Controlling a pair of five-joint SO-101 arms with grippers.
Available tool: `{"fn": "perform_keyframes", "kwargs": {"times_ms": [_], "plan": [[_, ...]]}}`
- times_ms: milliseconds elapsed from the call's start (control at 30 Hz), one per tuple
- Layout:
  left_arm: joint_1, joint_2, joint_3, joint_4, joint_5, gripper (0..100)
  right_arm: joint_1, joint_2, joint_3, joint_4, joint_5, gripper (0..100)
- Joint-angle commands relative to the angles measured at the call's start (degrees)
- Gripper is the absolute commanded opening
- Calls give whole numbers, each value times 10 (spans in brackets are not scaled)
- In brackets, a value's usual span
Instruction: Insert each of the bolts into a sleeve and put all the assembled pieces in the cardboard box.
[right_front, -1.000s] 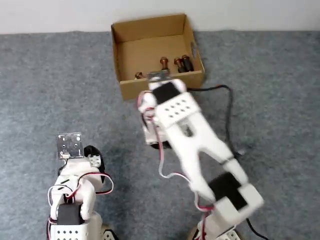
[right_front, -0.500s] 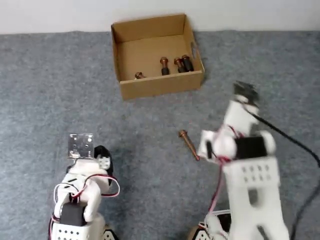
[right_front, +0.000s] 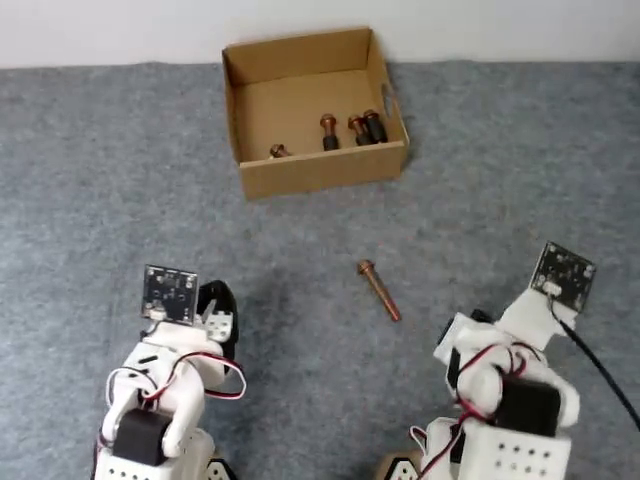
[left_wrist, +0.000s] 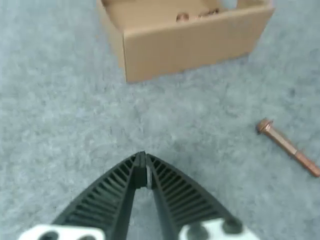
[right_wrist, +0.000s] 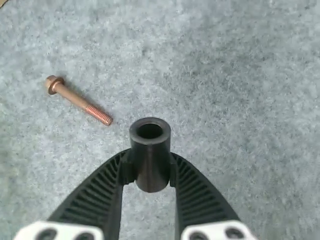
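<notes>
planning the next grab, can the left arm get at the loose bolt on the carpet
Probably yes. The bolt lies alone on bare carpet, nothing on or around it, and the left pincer is empty. Its jaws are shut, so they must open first.

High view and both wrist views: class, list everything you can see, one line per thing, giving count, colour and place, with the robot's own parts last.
carpet: one, grey, under everything.
cardboard box: one, brown, at the carpet's far end.
pieces in the box: about four, copper and dark, near its front wall.
loose bolt: one, copper, lying on the carpet in front of the box.
sleeve: one, black, held in the right pincer.
cable: one, black, right side.
left pincer: black, shut, empty.
right pincer: black, shut on the sleeve.
</notes>
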Motion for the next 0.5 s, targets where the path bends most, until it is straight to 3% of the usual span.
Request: {"fn": "perform_keyframes", "kwargs": {"times_ms": [0,200,467], "plan": [[4,32,-77,23,2,5,8,-59,16,-14,24,8],[12,264,-211,25,23,5,9,-187,57,-28,52,8],[152,520,-373,22,173,5,36,-264,74,-35,53,8]]}}
